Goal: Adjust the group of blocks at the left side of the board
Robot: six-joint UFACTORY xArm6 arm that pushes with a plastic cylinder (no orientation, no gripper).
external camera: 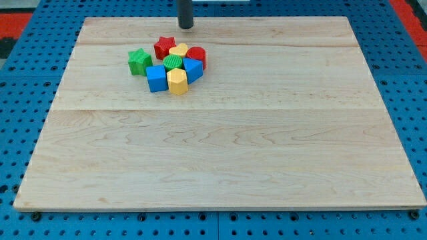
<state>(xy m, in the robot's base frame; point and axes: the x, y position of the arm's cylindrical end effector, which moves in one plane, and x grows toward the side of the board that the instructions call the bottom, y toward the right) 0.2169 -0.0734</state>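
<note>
A tight cluster of blocks lies on the wooden board [220,153] toward the view's upper left. It holds a green star [139,61], a red star [163,47], a yellow heart-like block [179,51], a red cylinder [197,56], a green round block [173,63], a blue block [193,69], a blue cube [157,78] and a yellow hexagonal block [177,81]. My tip [185,27] is at the view's top, just above the red star and yellow block, apart from them.
The board sits on a blue perforated table [27,80]. A red strip [17,20] shows at the view's top left corner and another at the top right.
</note>
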